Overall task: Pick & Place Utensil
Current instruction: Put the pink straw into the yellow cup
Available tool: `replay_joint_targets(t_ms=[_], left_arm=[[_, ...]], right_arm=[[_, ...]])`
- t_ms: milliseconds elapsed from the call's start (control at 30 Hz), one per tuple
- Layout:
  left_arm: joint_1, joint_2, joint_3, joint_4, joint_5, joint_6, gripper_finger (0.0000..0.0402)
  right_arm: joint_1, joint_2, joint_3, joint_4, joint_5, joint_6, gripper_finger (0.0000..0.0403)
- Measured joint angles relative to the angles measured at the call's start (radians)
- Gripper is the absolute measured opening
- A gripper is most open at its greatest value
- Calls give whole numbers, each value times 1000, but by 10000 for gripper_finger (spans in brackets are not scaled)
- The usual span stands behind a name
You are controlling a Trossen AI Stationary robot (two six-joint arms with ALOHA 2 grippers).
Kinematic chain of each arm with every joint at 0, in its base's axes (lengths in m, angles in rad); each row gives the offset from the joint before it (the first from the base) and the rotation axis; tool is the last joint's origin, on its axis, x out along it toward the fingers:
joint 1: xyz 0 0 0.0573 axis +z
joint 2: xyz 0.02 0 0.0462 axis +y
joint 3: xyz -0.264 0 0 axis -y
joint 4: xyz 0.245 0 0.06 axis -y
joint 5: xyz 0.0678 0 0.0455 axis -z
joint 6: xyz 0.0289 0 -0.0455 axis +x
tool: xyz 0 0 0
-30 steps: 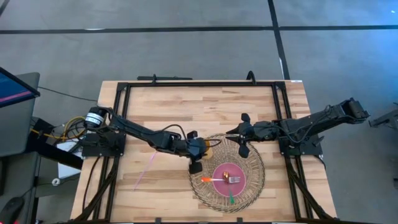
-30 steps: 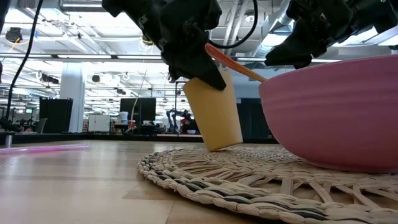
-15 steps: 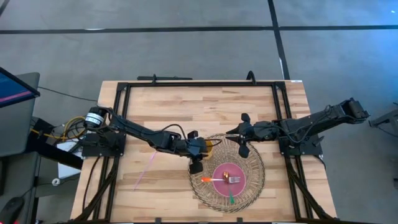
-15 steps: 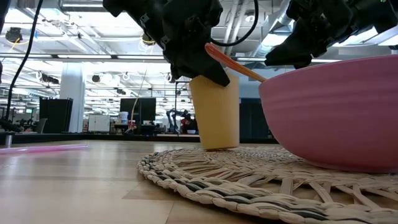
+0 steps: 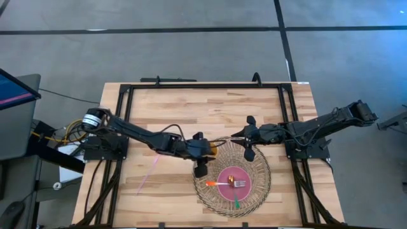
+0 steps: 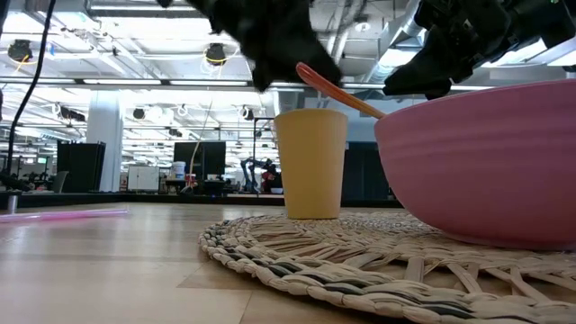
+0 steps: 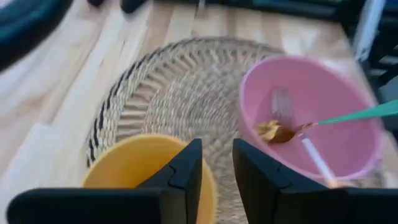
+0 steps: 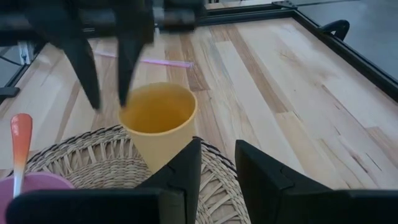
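A yellow cup point(image 6: 310, 162) stands upright on its base at the edge of a woven mat point(image 5: 261, 184), free of both grippers. My left gripper point(image 5: 203, 154) hangs open just above the cup's rim point(image 8: 158, 93); in the right wrist view its fingers point(image 8: 87, 74) stand at the rim's left side. A pink bowl point(image 6: 486, 162) on the mat holds an orange-handled fork point(image 5: 211, 183) leaning over its rim and a gold spoon with a green handle point(image 7: 360, 113). My right gripper point(image 5: 243, 136) waits open over the mat's far side, facing the cup point(image 8: 158, 121).
A pink straw point(image 5: 149, 173) lies on the bare wood left of the mat. The table's black frame point(image 5: 203, 85) runs along its far edge and sides. Bare wood point(image 5: 191, 114) lies beyond the mat toward the far edge.
My left gripper has set the cup from a tilt to upright on the mat's edge, let go of it and risen clear above its rim. The cup now stands alone. My right arm has kept still.
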Motion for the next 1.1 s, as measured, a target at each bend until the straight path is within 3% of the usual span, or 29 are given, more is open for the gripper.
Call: replay_joint_targets(t_ms=[367,533,1100], left_arm=[[-56,-224,-2,-68,-3,0,90],[-91,-298,-75,-120,-18,-14,90],[-114,-589,-463,-364,-200,-463,90]], right_arm=[[0,0,0,0,0,1,92],[0,0,0,1,0,1,92],[1,0,0,0,0,1,92]])
